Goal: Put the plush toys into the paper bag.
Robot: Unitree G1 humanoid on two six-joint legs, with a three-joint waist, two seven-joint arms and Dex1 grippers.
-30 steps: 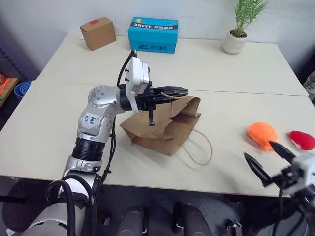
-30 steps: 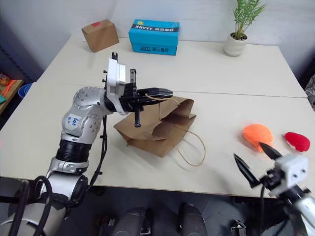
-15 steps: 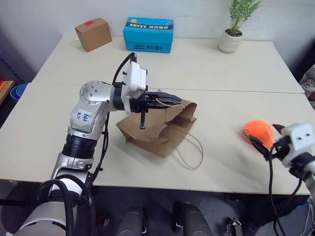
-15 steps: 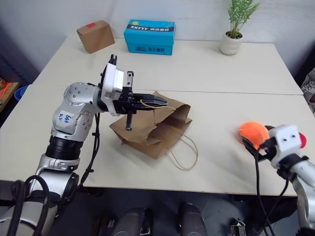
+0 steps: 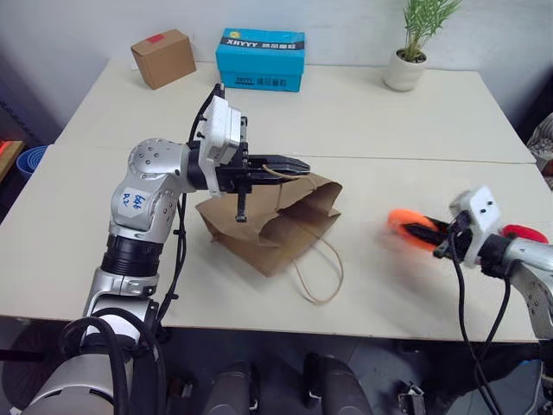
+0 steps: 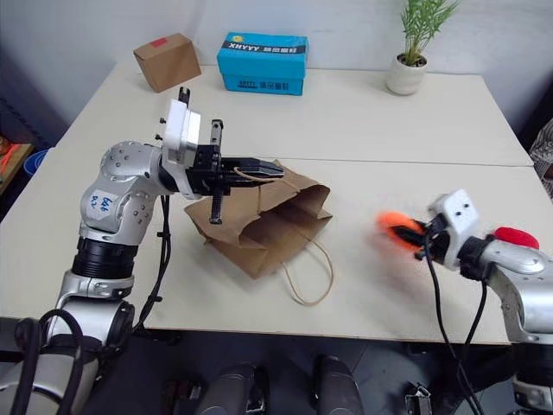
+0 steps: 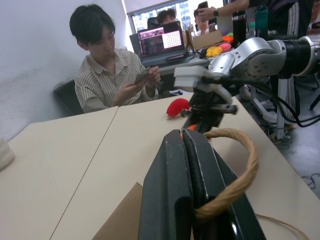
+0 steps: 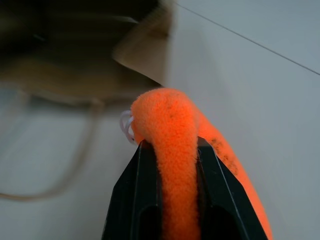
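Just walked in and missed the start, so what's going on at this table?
A two-armed robot is packing plush toys into a paper bag. Its left gripper is shut on one of the bag's handles, holding that side up so the mouth faces the other arm. The right gripper has the orange toy pinched between its fingers, pointed toward the bag. The red toy lies on the table beyond the right arm, not yet packed.
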